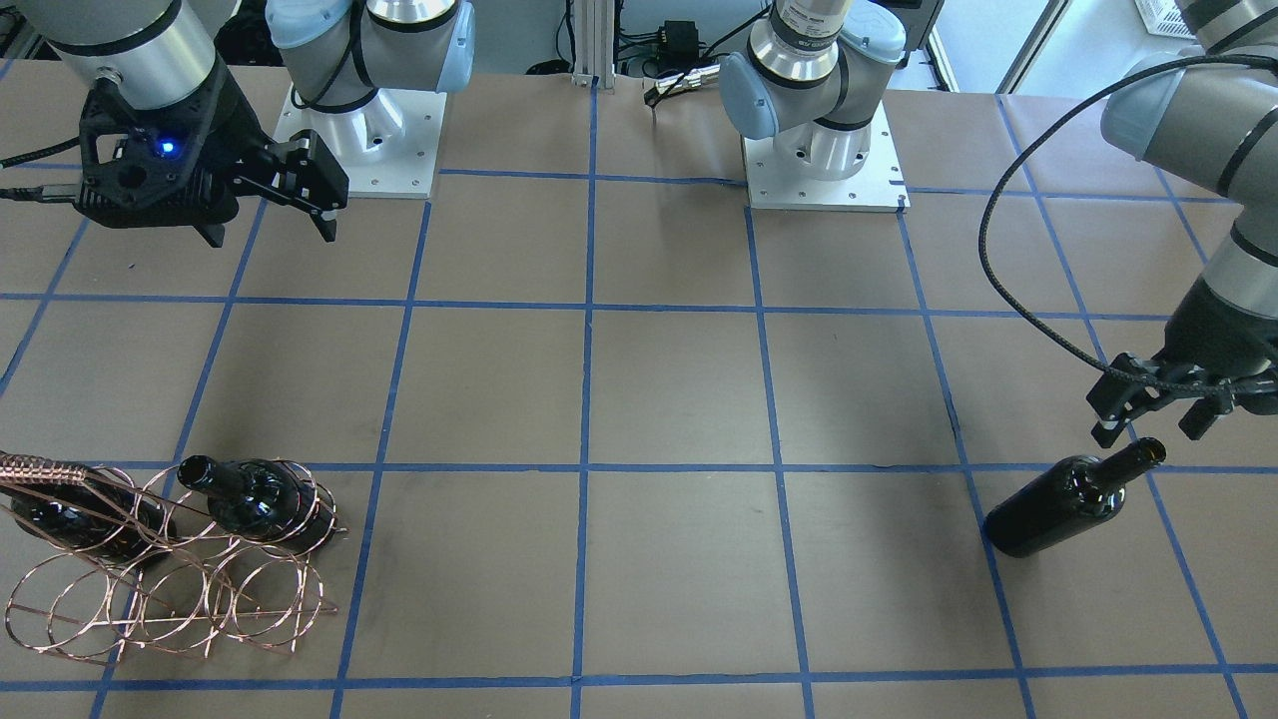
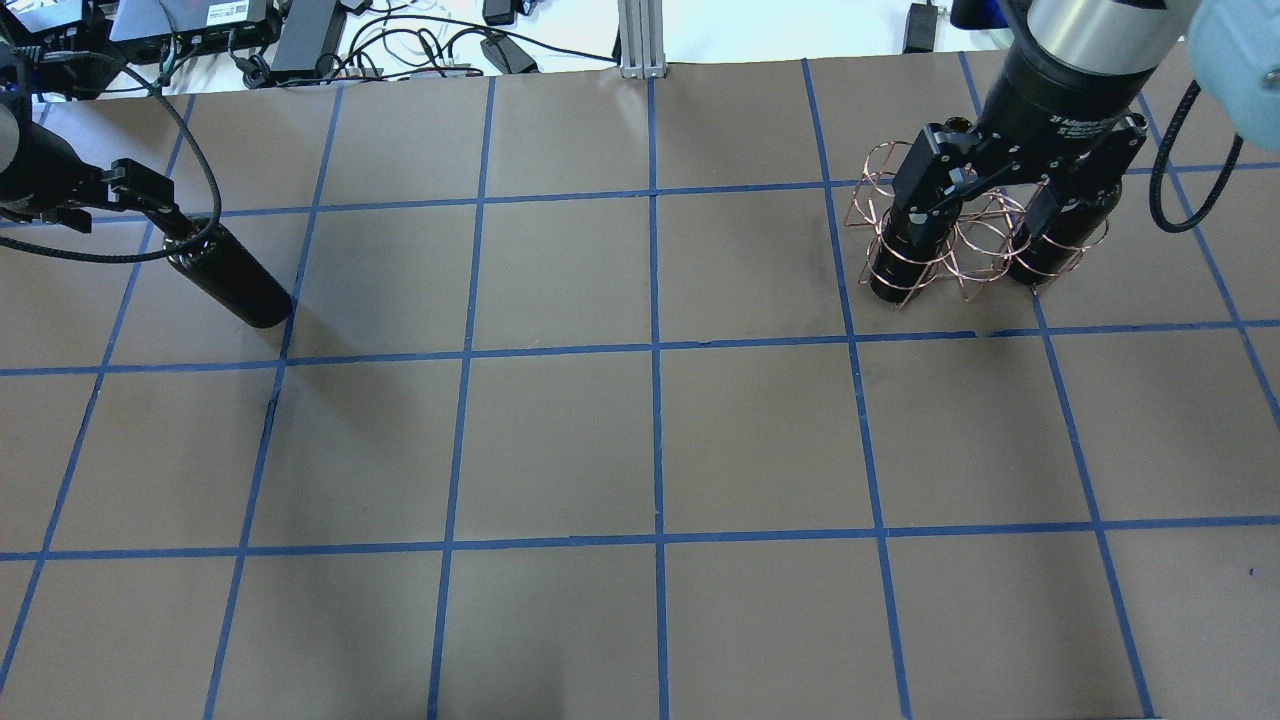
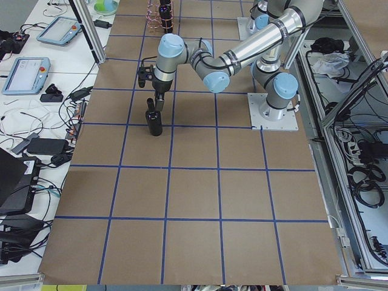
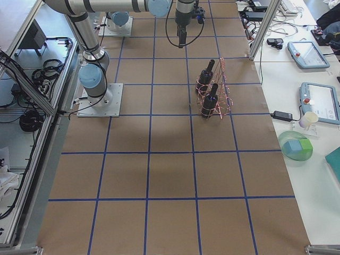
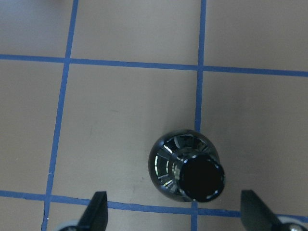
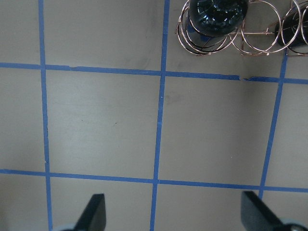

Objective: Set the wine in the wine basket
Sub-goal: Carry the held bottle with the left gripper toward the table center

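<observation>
Hovering just above the mouth of the wine (image 1: 1063,499), the left end effector (image 1: 1150,419) is released, its fingers spread wide and clear of the glass. That bottle stands upright on the bench (image 1: 679,399), well apart from the wine basket (image 1: 200,589), which holds two other bottles (image 1: 255,499). Near the basket, the right end effector (image 2: 985,205) also hangs released above the bench.

We see a robotics laboratory: two robot arms (image 3: 254,43) bolted to a paper-covered table (image 2: 560,440) gridded with blue tape (image 2: 655,400), flanked by control tablets (image 4: 320,102), loose cables (image 2: 420,52) and aluminium framing (image 2: 640,40).
</observation>
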Available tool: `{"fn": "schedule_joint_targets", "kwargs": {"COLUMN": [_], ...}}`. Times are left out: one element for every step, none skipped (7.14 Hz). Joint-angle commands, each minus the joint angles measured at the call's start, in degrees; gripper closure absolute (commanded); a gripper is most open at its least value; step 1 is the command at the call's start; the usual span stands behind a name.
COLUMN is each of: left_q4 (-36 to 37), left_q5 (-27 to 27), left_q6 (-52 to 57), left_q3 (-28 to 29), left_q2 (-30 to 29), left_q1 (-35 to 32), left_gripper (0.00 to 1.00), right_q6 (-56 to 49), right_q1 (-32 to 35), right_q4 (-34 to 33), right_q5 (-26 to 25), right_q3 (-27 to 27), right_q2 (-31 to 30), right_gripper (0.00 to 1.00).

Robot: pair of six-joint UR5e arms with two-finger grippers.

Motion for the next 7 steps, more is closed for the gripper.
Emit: {"fn": "schedule_joint_targets", "kwargs": {"left_q4": [1.3, 1.3, 1.3, 1.3, 1.3, 1.3, 1.2], "left_q5": [-0.1, -1.0, -1.3, -1.3, -3.0, -3.9, -4.0], "left_q6": [0.3, 0.4, 0.4, 0.5, 0.6, 0.8, 0.8], "left_q3": [0.1, 0.2, 0.2, 0.2, 0.2, 0.2, 0.2], "left_q2": [-1.5, -1.7, -1.7, -1.7, -1.7, -1.7, -1.7], "left_q1": [-0.3, -0.7, -0.9, -0.9, -1.0, -1.0, -1.0], "left_gripper": [0.1, 0.21, 0.37, 0.52, 0.66, 0.69, 0.7], "right_q6": [0.0, 0.0, 0.1, 0.1, 0.1, 0.1, 0.1], "right_q1": [0.0, 0.0, 0.0, 0.0, 0.1, 0.1, 0.1], "right_q4": [0.0, 0.0, 0.0, 0.0, 0.0, 0.0, 0.0], "right_q5": [0.2, 0.2, 0.2, 0.2, 0.2, 0.2, 0.2], "right_q3": [0.0, 0.0, 0.0, 0.0, 0.1, 0.3, 0.3], "right_q2": [0.0, 0.1, 0.1, 0.2, 0.1, 0.1, 0.1], "right_gripper": [0.0, 0.0, 0.0, 0.0, 0.0, 0.0, 0.0]}}
